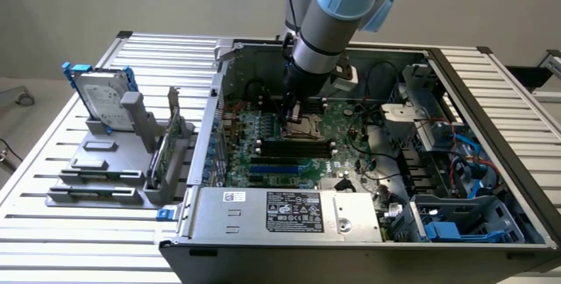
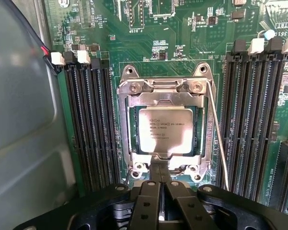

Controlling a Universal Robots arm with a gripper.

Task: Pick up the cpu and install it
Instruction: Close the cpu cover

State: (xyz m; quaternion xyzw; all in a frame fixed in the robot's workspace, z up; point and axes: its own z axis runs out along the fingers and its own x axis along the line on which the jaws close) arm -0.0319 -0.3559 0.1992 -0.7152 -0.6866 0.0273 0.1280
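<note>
cpu [image 2: 164, 129]: flat square chip, silvery-grey top with printed text, seated level inside the motherboard's metal-framed socket [image 2: 130, 125].

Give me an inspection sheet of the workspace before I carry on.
Surface: slatted metal table carrying an open computer case.
Job's things: cpu lies flat inside the motherboard socket.
Clutter: hard drive in a blue bracket and an expansion card, both standing in a grey rack.
End effector: shut, tips by the cpu's edge.
Cables: red and black wires near the memory slots; blue and red cables at the exterior view's right.
Surroundings: pale wall; a wheeled base and a cable at the exterior view's left edge, dark equipment at its right edge.
</note>
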